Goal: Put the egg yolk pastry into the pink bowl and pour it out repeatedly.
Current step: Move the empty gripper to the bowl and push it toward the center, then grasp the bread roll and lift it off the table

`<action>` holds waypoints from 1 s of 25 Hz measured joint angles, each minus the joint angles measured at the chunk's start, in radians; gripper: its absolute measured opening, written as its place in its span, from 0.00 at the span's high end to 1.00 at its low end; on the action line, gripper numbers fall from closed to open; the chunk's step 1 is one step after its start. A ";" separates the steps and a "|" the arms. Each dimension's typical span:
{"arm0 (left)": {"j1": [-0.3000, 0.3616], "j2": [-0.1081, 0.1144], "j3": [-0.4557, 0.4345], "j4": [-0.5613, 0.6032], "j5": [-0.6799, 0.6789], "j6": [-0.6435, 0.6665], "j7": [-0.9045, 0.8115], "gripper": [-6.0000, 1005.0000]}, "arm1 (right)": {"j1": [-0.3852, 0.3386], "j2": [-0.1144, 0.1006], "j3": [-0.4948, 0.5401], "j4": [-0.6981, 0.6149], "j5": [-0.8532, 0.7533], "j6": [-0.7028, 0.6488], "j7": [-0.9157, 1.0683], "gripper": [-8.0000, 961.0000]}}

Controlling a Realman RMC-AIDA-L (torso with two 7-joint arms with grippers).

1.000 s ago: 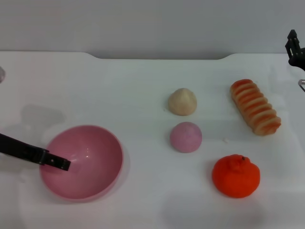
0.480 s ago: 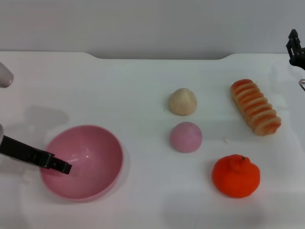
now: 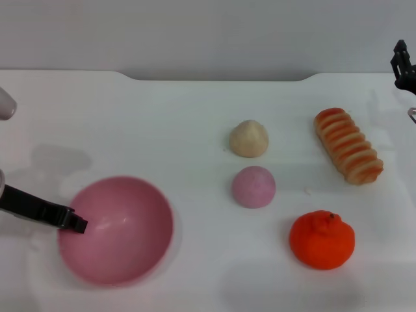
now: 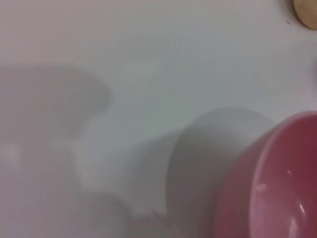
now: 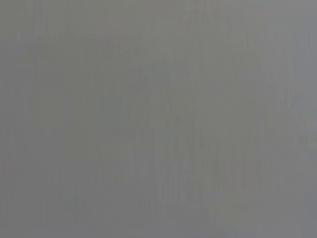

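The pink bowl [image 3: 117, 231] has shifted since a second ago: it now sits slightly nearer the robot and shows a fuller round mouth, with the left hand [image 3: 73, 223] closing on its rim. It looks empty, and this reads as just taking hold of it to lift it. The egg yolk pastry [image 3: 249, 138] lies unmoved on the surface [image 3: 195, 117], well apart. The right hand [image 3: 403, 66], parked far right, is partly open.
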 joint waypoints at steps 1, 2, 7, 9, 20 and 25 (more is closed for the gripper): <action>0.000 -0.001 -0.003 -0.001 -0.003 -0.005 -0.002 0.70 | 0.001 0.000 0.000 0.000 0.000 0.000 0.000 0.48; 0.000 -0.001 -0.003 -0.001 -0.004 -0.005 -0.002 0.74 | 0.002 0.000 0.000 0.000 0.000 -0.001 0.000 0.48; -0.003 -0.003 -0.005 -0.002 -0.017 -0.007 -0.003 0.89 | 0.012 0.000 0.000 0.000 0.000 -0.003 0.000 0.48; -0.004 -0.003 -0.006 -0.002 -0.028 -0.008 -0.004 0.93 | 0.017 0.000 -0.001 0.000 -0.002 -0.003 0.006 0.48; 0.012 -0.001 -0.110 -0.009 -0.232 -0.040 0.005 1.00 | 0.070 -0.004 -0.024 -0.017 -0.033 0.044 0.248 0.48; 0.008 0.000 -0.139 -0.045 -0.254 -0.065 0.005 1.00 | 0.118 -0.008 -0.120 -0.123 -0.289 0.159 0.651 0.48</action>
